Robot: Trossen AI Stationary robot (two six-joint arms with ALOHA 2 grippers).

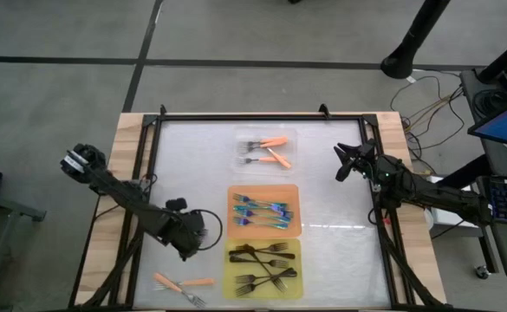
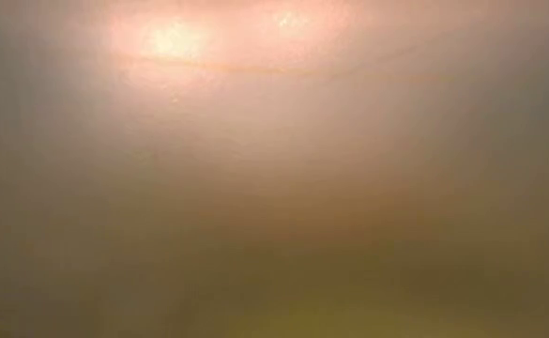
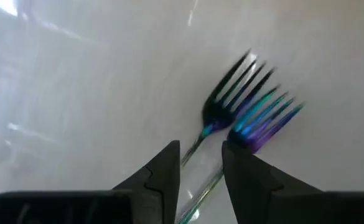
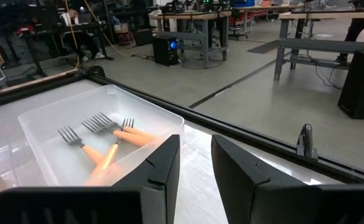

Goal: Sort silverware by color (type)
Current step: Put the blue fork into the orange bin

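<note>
Two blue-tined forks (image 3: 234, 87) (image 3: 269, 115) lie side by side on the white table, and their handles run back between and under my left gripper's fingers. My left gripper (image 3: 200, 149) (image 1: 186, 247) points down over them, open; in the high view it hides them. Two orange-handled forks (image 1: 184, 284) lie on the table near its front edge. The clear tray (image 1: 243, 139) holds orange forks, the orange tray (image 1: 232, 211) blue ones, and the yellow tray (image 1: 229, 270) black ones. At the table's right side my right gripper (image 4: 194, 146) (image 1: 344, 163) stands open, pointing level toward the clear tray (image 4: 38, 134).
A black frame (image 1: 236, 115) runs around the white table top. The three trays stand in a line down the middle. Bare table lies between the left gripper and the trays. The low view shows only a blur.
</note>
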